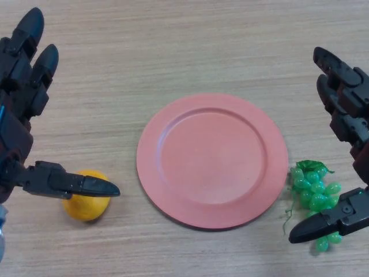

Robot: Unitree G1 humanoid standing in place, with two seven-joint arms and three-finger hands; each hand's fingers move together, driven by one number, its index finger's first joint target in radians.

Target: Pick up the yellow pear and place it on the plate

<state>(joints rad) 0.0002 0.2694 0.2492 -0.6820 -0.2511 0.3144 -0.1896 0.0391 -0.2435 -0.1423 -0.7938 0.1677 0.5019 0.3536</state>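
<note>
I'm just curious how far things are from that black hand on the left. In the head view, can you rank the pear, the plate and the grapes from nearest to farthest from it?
From the left hand:
1. Yellow pear, right under its thumb, at the table's near left.
2. Pink plate, in the middle.
3. Green grapes, far right, beside the right hand.

The round salmon-pink plate (212, 160) lies flat in the middle of the light wooden table (173, 52) with nothing on it, so its whole face is open from above, and bare wood runs all along its far side. On its left the yellow pear (86, 203) sits near the rim with a strip of bare table between them, the left hand (23, 115) spread over it with its thumb across the fruit's top. On the right a bunch of green plastic grapes (314, 193) lies just beside the rim under the right hand (346, 115), narrowing that side.
</note>
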